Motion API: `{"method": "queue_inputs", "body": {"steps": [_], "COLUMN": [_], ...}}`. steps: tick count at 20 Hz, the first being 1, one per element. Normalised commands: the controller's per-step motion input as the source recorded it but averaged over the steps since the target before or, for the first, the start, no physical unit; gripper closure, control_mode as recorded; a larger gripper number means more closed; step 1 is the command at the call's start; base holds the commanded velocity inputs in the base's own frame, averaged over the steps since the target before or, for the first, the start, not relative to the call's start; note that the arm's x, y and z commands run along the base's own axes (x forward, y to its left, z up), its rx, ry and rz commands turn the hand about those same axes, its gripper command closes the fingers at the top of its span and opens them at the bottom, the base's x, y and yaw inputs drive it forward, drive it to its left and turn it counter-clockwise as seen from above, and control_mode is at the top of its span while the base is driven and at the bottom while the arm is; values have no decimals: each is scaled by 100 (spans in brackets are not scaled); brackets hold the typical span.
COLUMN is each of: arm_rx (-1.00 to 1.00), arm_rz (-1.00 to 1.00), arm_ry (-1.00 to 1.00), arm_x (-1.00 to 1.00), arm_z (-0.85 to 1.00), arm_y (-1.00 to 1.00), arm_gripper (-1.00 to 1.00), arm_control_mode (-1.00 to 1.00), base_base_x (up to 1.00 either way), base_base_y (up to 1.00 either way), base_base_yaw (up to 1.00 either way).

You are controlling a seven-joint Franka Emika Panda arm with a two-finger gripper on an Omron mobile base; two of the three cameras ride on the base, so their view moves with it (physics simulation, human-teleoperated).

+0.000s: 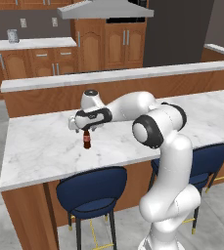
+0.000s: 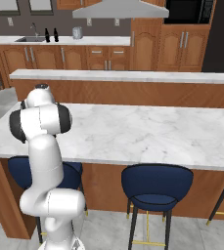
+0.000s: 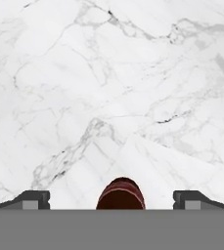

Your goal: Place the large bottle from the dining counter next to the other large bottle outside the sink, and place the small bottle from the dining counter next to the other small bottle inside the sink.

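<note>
The arm reaches out low over the dining desk (image 1: 45, 141), a long white-grey marble slab on a brown wood base, and its tool (image 1: 86, 128) hangs right above a small bottle (image 1: 87, 139) with a dark red-brown body that stands upright on the marble, near the middle of the slab's left part as the left base view shows it. In the hand view the tool (image 3: 111, 200) looks straight down: the bottle's rounded dark red top (image 3: 121, 194) sits between the two dark fingertips (image 3: 33, 199), with clear marble on each side of it, so the jaws stand wide and grip nothing (the top lies a little nearer the right-hand tip than the left one in that view). Whether the fingers have come level with the bottle's neck is hard to tell from the left base view. Blue stools (image 1: 91, 193) are tucked under the near edge of the desk. Far back on the kitchen worktop, in the right base view, the sink (image 2: 29, 39) with its tap is set in the marble, and two dark bottles (image 2: 51, 34) stand just to its right.
</note>
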Motion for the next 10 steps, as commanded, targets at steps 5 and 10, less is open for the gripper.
{"method": "queue_inputs", "body": {"steps": [5, 10], "arm_rx": [0, 0], "arm_rz": [0, 0], "arm_ry": [0, 0], "arm_x": [-15, -12], "arm_z": [0, 1], "arm_y": [0, -4], "arm_gripper": [-100, -100], "arm_control_mode": [-100, -100], "base_base_x": [0, 0], "base_base_y": [0, 0], "base_base_yaw": [0, 0]}}
